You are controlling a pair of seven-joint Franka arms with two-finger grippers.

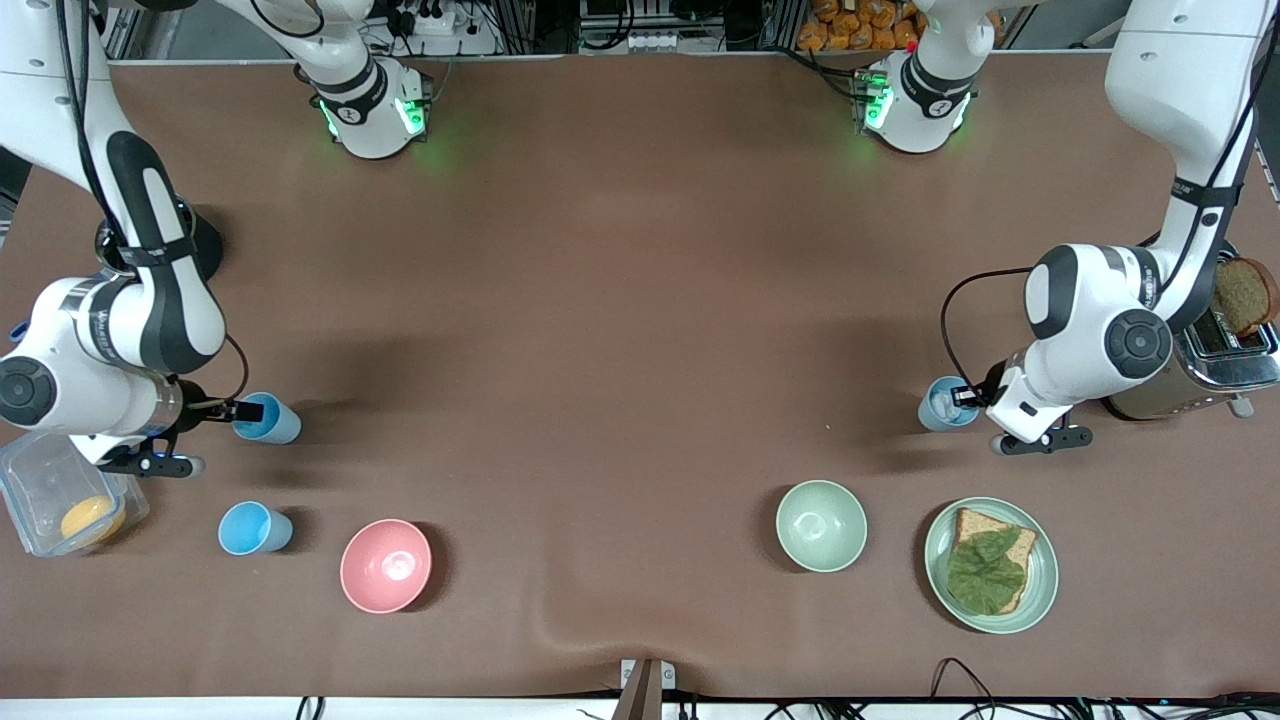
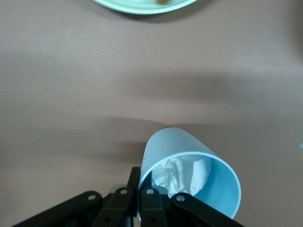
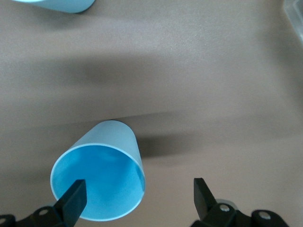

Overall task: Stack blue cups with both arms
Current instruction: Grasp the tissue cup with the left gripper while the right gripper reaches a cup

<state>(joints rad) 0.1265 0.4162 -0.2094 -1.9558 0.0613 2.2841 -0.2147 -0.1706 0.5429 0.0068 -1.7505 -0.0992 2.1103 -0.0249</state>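
Looking down from the front camera, I see my right gripper (image 1: 240,410) at the left edge of the frame, level with the rim of a bright sky-blue plastic tumbler (image 1: 268,419) standing on the brown table (image 1: 620,300). Lower in the frame stands a second sky-blue tumbler (image 1: 254,528), beside a pink bowl (image 1: 386,565). At the right of the frame my left gripper (image 1: 965,397) meets the rim of a paler grey-blue plastic tumbler (image 1: 943,404), with a pale green bowl (image 1: 821,525) lower down.

From my left wrist, my fingers (image 2: 150,201) are pressed together on the pale tumbler's (image 2: 189,175) rim, pinching its wall; crumpled white paper (image 2: 182,174) lies inside.

From my right wrist, my fingers (image 3: 74,198) are spread wide, one over the sky-blue tumbler's (image 3: 102,177) mouth, the other outside its wall, not gripping.
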